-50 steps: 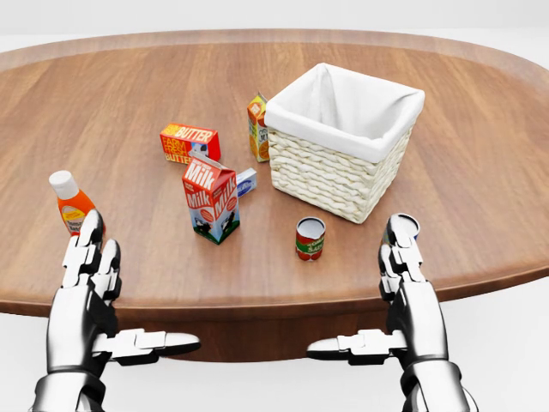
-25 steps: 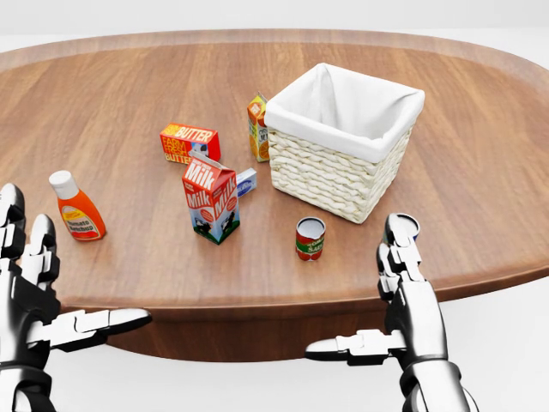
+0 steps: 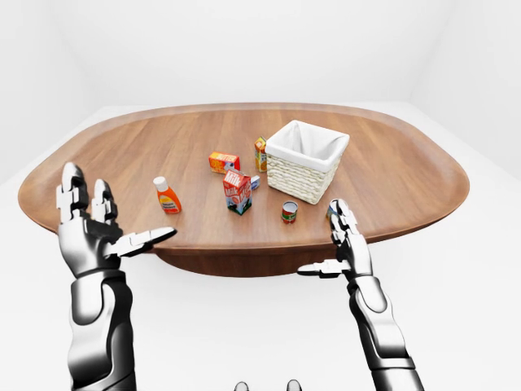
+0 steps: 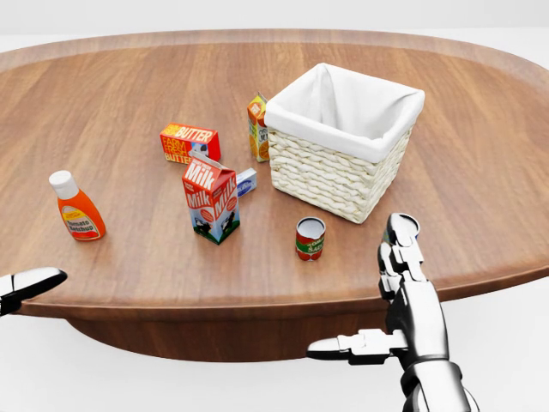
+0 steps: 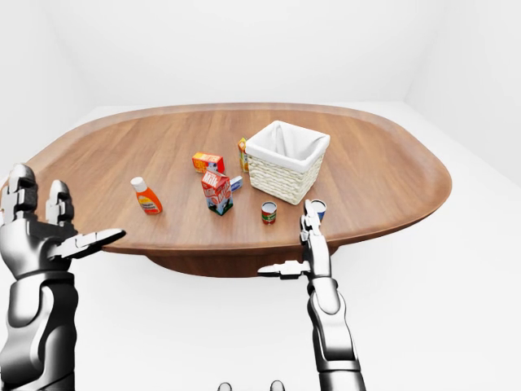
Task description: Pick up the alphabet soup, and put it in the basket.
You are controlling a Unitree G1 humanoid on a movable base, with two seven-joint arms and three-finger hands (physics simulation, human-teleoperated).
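A small can with a red and green label (image 4: 310,238) stands on the wooden table (image 4: 129,94), just below the white-lined wicker basket (image 4: 341,142). A second can with a blue and white label (image 5: 318,209) stands to its right, mostly hidden behind my right fingertips in the head view. I cannot read either label. My right hand (image 4: 371,296) is open and empty at the table's near edge, right of the red can. My left hand (image 3: 114,218) is open and empty, raised off the table's left side; only its thumb tip (image 4: 30,283) shows in the head view.
A milk carton (image 4: 211,198) stands left of the red can, with a small blue box (image 4: 246,180) behind it. A butter box (image 4: 190,142) and an orange carton (image 4: 257,127) sit left of the basket. A sauce bottle (image 4: 75,207) stands at the far left.
My left hand has swung out to the left and nearly left the head view. The right hand and the things on the table have not moved.
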